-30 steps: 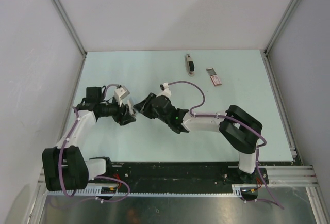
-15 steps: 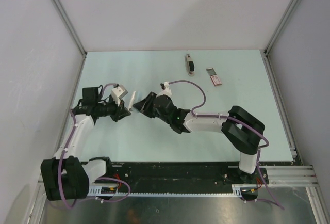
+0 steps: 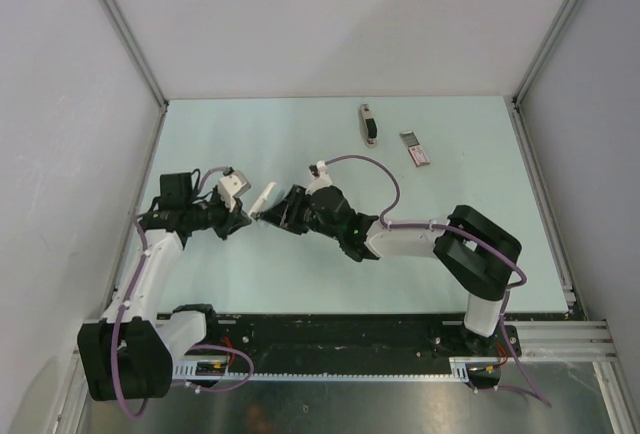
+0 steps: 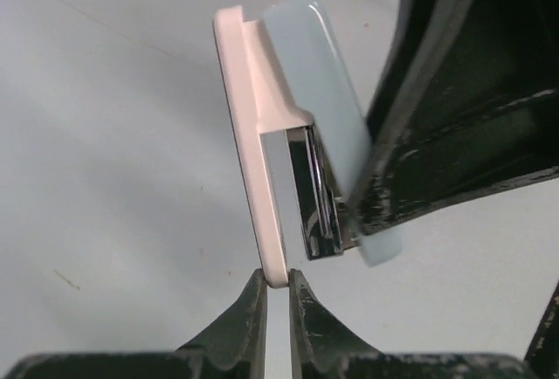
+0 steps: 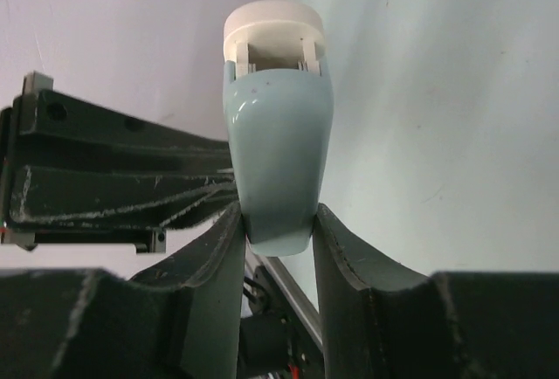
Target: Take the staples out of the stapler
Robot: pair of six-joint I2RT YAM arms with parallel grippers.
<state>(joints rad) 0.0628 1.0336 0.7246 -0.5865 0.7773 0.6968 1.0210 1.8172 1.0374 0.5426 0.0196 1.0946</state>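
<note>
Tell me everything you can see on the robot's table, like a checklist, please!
Surface: pale green table, flat and plain.
Job's things: stapler held between both grippers and swung open, its cream base apart from its pale blue top, with a shiny metal channel showing. The staples are too small to make out.
Clutter: small grey-and-black object and flat pink-and-white box, near each other at the back, not touching.
Grippers: left gripper pinches the end of the cream base; right gripper clamps the pale blue top.
Cables: purple cables run along both arms.
Surroundings: plain walls on three sides, with metal frame posts.
</note>
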